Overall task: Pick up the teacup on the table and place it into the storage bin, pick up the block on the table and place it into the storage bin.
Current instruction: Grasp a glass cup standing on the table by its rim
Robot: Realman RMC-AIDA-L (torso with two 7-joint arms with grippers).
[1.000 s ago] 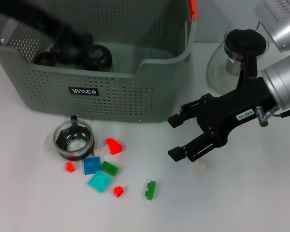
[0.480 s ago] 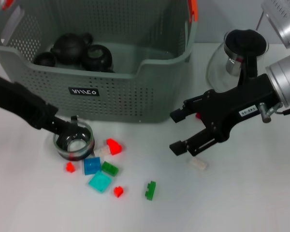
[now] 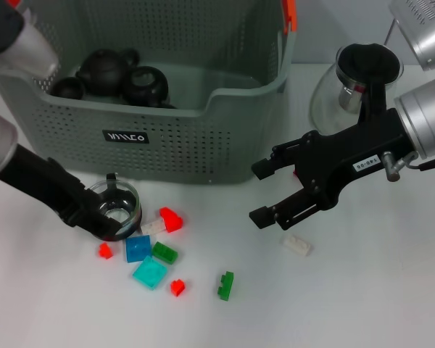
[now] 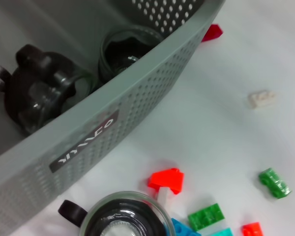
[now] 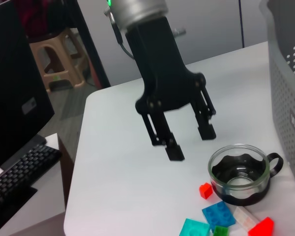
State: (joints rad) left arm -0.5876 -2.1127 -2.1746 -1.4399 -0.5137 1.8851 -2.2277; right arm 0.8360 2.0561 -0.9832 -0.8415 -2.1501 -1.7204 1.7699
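Glass teacup (image 3: 112, 211) on desk (image 3: 377, 290) before storage bin (image 3: 167, 138); left end effector (image 3: 101, 217) spread at its rim. Right end effector (image 3: 264, 192) spread — above white block (image 3: 297, 245). Left wrist: teacup (image 4: 123, 221) below bin wall. Right wrist: left fingers (image 5: 174, 152) parted — just beside teacup (image 5: 241, 174).

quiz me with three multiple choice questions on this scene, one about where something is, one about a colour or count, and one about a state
1. Where is the glass teacup?
A. on the table in front of the storage bin
B. inside the storage bin
C. beside the glass pitcher

2. What colour is the block lying below the right gripper?
A. red
B. white
C. blue

3. How do the left gripper's fingers stand?
A. shut on the teacup
B. shut on a block
C. open

Answers:
1 A: it stands on the table before the storage bin.
2 B: that block is plainly white.
3 C: the right wrist view shows its fingers spread, holding nothing, beside the teacup.
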